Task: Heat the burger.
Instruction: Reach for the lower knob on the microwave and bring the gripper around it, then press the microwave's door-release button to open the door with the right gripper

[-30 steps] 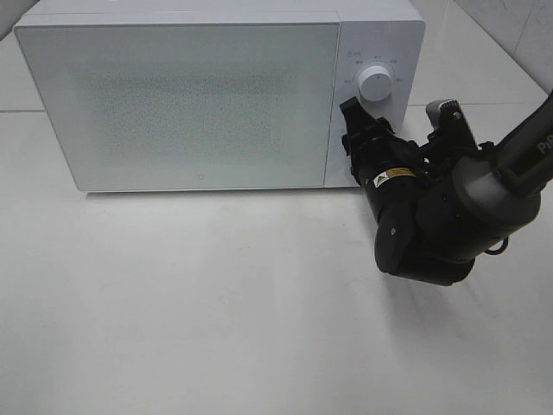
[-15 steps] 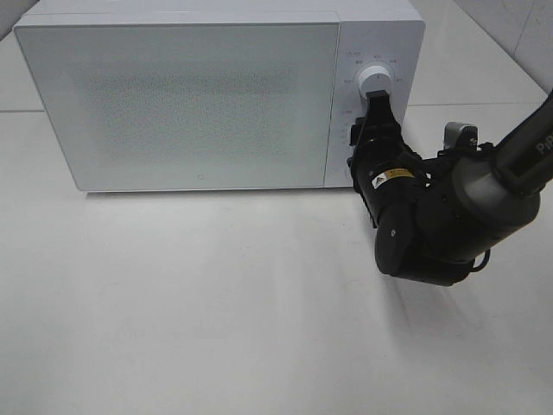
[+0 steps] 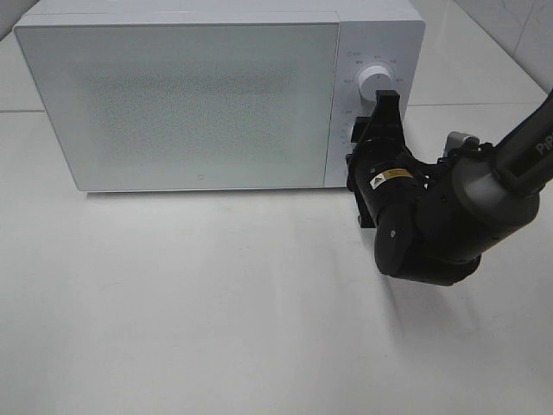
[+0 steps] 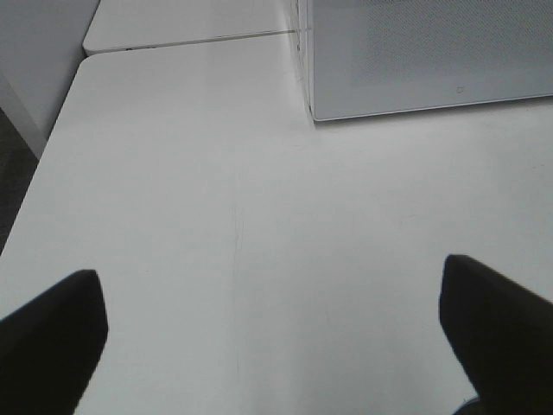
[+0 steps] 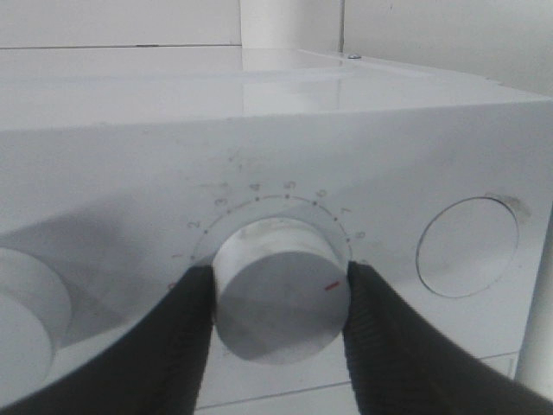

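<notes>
Two sets of jaws to report. On the right jaws: partly spread, pinching the lower dial [image 5: 281,298] of the microwave [image 3: 199,104] across its width, black pads [image 5: 186,337] pressed on opposite sides of the white cap. Small red mark [image 5: 329,284] on the dial face, close to one pad. Numbered scale printed in an arc around the dial. On the left jaws: spread wide, holding nothing, hanging over bare table [image 4: 259,216] with a corner of the microwave ahead. Out of the high view altogether.

Around the grip: upper dial [image 3: 376,84] just above the jaw tips in the high view, its lower edge overlapped by them. Round button [image 5: 467,246] on the other side of the gripped dial, untouched. Right arm's wrist and dark housing in front of the control panel, hiding the lower dial from the high camera. Microwave door closed, speckled front too opaque to see through.

As for the burger: not seen in any view. Possibly behind the closed door, cannot tell. Same for its facing and long axis, nothing to read.
</notes>
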You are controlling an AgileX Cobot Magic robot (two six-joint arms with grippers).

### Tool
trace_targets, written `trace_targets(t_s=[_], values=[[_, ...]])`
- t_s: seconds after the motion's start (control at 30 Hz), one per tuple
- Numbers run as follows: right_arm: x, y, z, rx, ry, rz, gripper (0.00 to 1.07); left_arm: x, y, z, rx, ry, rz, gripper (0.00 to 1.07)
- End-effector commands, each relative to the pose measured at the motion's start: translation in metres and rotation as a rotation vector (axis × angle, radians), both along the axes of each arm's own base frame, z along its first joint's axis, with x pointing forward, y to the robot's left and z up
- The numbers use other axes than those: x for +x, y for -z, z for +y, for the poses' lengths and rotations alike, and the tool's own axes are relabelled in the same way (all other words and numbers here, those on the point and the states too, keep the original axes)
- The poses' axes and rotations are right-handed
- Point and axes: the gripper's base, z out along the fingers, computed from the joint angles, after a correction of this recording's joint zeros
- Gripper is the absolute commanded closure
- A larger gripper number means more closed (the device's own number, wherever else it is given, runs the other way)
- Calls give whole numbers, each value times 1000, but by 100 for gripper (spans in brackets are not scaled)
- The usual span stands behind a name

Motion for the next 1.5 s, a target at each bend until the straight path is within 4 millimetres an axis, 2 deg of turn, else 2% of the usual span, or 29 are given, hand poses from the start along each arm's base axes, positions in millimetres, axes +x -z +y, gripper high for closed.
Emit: trace_targets(t_s=[0.03, 0.07, 0.1, 0.13, 0.17, 0.2, 0.23, 0.3, 0.4, 0.5, 0.63, 0.97, 1.17, 1.23, 1.27, 1.3, 1.37, 1.4, 1.47, 1.5], values=[[5, -35, 29, -35, -218, -294, 90, -2, 0, 0, 0, -4, -22, 9], [6, -35, 27, -40, -200, -291, 84, -2, 0, 0, 0, -4, -22, 9], [6, -35, 26, -55, -179, -287, 70, -2, 0, 0, 0, -4, -22, 9], [6, -35, 26, -55, -179, -287, 70, -2, 0, 0, 0, -4, -22, 9], [6, -35, 25, -70, -170, -287, 62, -2, 0, 0, 0, -4, -22, 9], [7, -34, 23, -104, -150, -284, 45, -2, 0, 0, 0, -4, -22, 9], [7, -34, 23, -104, -150, -284, 45, -2, 0, 0, 0, -4, -22, 9], [5, -30, 19, -137, -130, -251, 24, -2, 0, 0, 0, -4, -22, 9], [1, -22, 15, -148, -127, -187, 19, -2, 0, 0, 0, -4, -22, 9], [-1, -19, 14, -153, -131, -172, 20, -2, 0, 0, 0, -4, -22, 9], [-12, -10, 9, -176, -158, -84, 26, -2, 0, 0, 0, -4, -22, 9], [-37, -18, -4, -296, -244, -3, 30, -2, 0, 0, 0, -4, -22, 9], [-49, -25, -4, -493, -385, 76, 31, -2, 0, 0, 0, -4, -22, 9], [-53, -31, -3, -618, -468, 111, 31, -2, 0, 0, 0, -4, -22, 9], [-53, -31, -3, -618, -468, 111, 31, -2, 0, 0, 0, -4, -22, 9], [-56, -36, -3, -710, -518, 121, 31, -2, 0, 0, 0, -4, -22, 9], [-57, -40, -2, -744, -538, 123, 31, -2, 0, 0, 0, -4, -22, 9], [-61, -44, -2, -836, -597, 131, 31, -2, 0, 0, 0, -4, -22, 9], [-62, -47, -3, -866, -617, 133, 31, -2, 0, 0, 0, -4, -22, 9], [-66, -52, -3, -933, -665, 138, 31, -2, 0, 0, 0, -4, -22, 9]])
